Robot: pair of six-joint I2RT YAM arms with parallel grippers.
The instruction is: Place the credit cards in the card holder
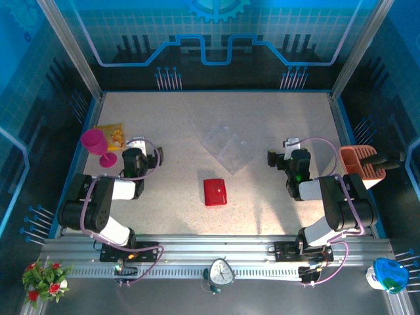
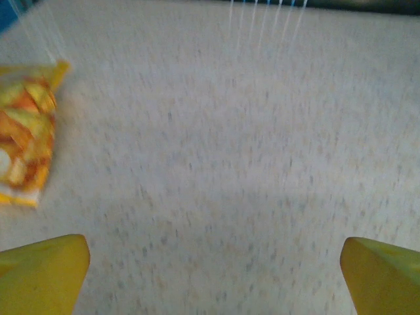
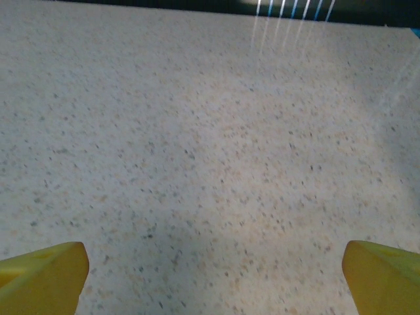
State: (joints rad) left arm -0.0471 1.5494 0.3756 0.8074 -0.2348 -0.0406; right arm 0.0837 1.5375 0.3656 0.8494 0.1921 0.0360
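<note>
Card holder [image 1: 215, 191] lies flat and closed on the table [image 1: 262, 216], about midway between the two arms and nearer the bases than either gripper. Nothing is touching it.

Left gripper [image 1: 140, 147] has its jaws spread fully wide and is empty. In the left wrist view its yellow fingertips [image 2: 46, 272] sit at the frame corners over bare speckled top. Right gripper [image 1: 283, 152] is the same: wide apart, holding nothing, fingertips [image 3: 42, 275] over bare table.

Yellow-orange packet [image 1: 110, 136] and pink goblet [image 1: 96, 144] are just left of the left gripper. Orange-brown rack [image 1: 361, 163] is at the right edge. Farther out, the clear plastic sleeves [image 1: 226, 147] lie beyond the holder, near mid-table.

Credit cards: can't place them, too small or hidden.

Judgement: task not begun. The step is to locate the cards and get the holder open. To do it well, one arm should pin the holder flat while the other works. Approach low, since thin cards need an edge lifted before a pinch. Avoid grabbing a sleeve or the packet by mistake.
</note>
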